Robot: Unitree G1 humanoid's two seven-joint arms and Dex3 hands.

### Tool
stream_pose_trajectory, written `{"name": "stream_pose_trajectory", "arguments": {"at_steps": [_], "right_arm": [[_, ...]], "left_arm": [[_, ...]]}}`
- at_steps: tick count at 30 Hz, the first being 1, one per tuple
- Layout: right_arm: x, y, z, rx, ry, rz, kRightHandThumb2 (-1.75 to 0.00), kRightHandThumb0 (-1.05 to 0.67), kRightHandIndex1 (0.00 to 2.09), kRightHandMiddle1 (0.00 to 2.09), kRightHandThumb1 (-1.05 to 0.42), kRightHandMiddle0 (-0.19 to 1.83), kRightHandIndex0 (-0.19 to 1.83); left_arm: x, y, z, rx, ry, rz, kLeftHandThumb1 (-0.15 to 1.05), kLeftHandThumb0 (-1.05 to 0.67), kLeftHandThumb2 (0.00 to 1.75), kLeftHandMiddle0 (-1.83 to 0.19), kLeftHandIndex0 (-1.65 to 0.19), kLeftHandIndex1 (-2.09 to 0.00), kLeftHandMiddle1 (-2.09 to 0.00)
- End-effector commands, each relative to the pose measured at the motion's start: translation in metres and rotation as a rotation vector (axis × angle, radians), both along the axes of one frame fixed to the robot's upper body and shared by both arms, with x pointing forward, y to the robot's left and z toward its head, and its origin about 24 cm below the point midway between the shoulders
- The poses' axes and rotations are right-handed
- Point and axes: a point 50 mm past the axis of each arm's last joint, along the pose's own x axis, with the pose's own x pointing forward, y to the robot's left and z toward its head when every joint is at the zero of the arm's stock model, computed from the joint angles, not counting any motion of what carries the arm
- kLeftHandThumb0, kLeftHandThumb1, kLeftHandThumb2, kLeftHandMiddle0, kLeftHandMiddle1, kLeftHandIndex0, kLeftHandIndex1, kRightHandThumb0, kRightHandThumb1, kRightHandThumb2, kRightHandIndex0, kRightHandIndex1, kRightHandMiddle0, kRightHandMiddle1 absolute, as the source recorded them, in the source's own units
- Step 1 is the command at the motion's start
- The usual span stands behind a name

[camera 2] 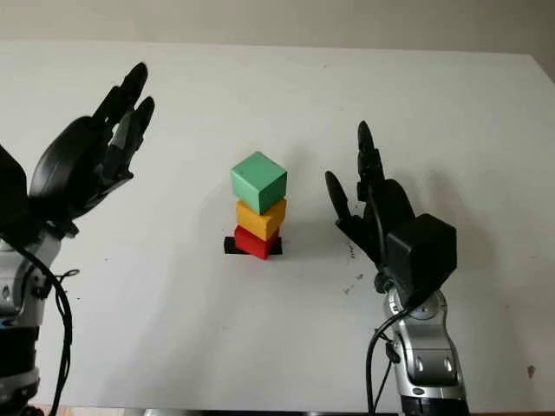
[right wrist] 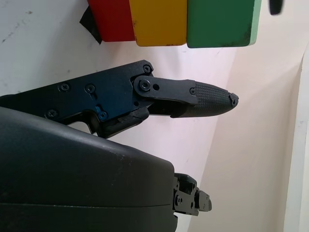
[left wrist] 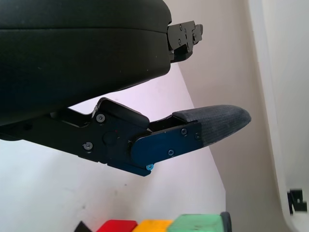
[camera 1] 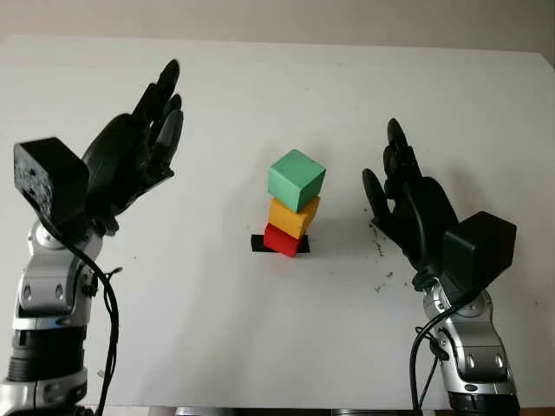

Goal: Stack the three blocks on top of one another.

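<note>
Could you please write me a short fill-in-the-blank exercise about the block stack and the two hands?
1. The green wooden cube sits on the ____ cube.
2. The red wooden cube at the bottom rests on a patch of ____ tape.
3. The left hand and right hand are both ____, one on either side of the stack.

Missing words: yellow; black; open

a white table (camera 1: 217, 347) carries a black square marker (camera 1: 258, 243); a red block (camera 1: 283, 240) sits on it, bottom of the stack.
</note>
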Motion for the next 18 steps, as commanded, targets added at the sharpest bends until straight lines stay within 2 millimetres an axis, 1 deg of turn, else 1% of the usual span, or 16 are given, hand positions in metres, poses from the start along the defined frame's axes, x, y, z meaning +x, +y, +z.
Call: {"name": "stream_pose_trajectory", "arguments": {"at_steps": [1, 5, 9, 18], "right_arm": [[0.001, -0.001, 0.001, 0.010, -0.009, -0.014, -0.51, -0.68, 0.04, 0.05, -1.05, -0.13, -0.19], [0.001, -0.001, 0.001, 0.020, -0.011, -0.025, -0.51, -0.69, 0.04, 0.05, -1.05, -0.13, -0.19], [0.002, 0.000, 0.000, 0.025, -0.008, -0.038, -0.51, -0.70, 0.04, 0.05, -1.05, -0.14, -0.19], [0.002, 0.003, -0.004, 0.025, 0.016, -0.045, -0.55, -0.71, 0.02, 0.04, -1.05, -0.18, -0.19]], "left_arm": [[-0.006, -0.002, -0.008, -0.022, -0.012, 0.011, 1.05, -0.80, 0.72, 0.18, 0.18, -0.02, -0.04], [-0.017, -0.007, -0.021, -0.032, -0.025, -0.001, 1.05, -0.80, 0.72, 0.18, 0.18, -0.03, -0.05], [-0.024, -0.013, -0.031, -0.068, -0.020, -0.013, 1.05, -0.79, 0.72, 0.18, 0.18, -0.04, -0.05], [-0.033, -0.031, -0.047, -0.200, -0.004, 0.055, 1.05, -0.79, 0.72, 0.15, 0.16, -0.06, -0.06]]}}
